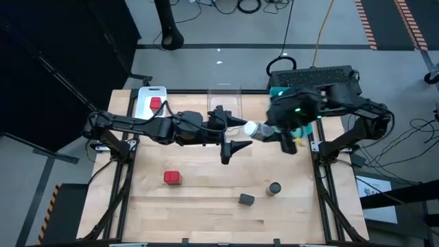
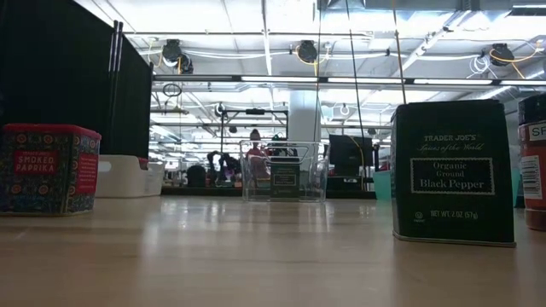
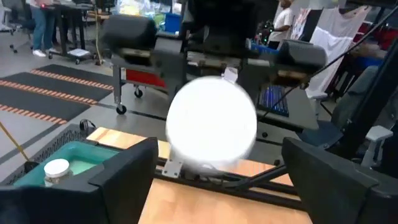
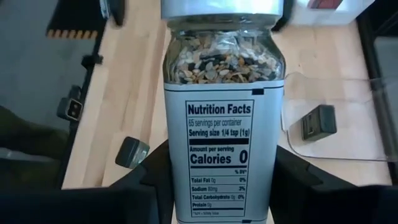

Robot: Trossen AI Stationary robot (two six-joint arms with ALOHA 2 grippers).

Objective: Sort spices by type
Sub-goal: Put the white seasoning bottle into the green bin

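A clear spice jar (image 4: 222,93) with a white round cap (image 3: 211,124) hangs in the air above the table's middle (image 1: 252,129), with my right gripper (image 4: 224,180) (image 1: 266,130) shut on it. My left gripper (image 3: 217,149) (image 1: 240,132) is open and level. Its fingers stand on either side of the cap without touching it. One red tin (image 1: 172,178) (image 2: 47,168), a black pepper tin (image 1: 246,200) (image 2: 452,175) and a round dark-lidded jar (image 1: 274,188) stand on the table near its front edge. My right gripper pinches the jar's lower body (image 4: 186,186) between its two fingers, one on each side of the labelled wall. The fingers come from the table's right, slanting down, and the jar sticks out along them. It is clear of the table, its cap toward my left gripper.
A white tray (image 1: 144,103) at the back left holds a red tin (image 1: 156,103). A clear tray (image 1: 233,92) (image 2: 252,175) at the back middle holds a dark tin (image 4: 317,121). A teal tray (image 3: 81,155) at the back right holds a white-capped jar (image 3: 56,169).
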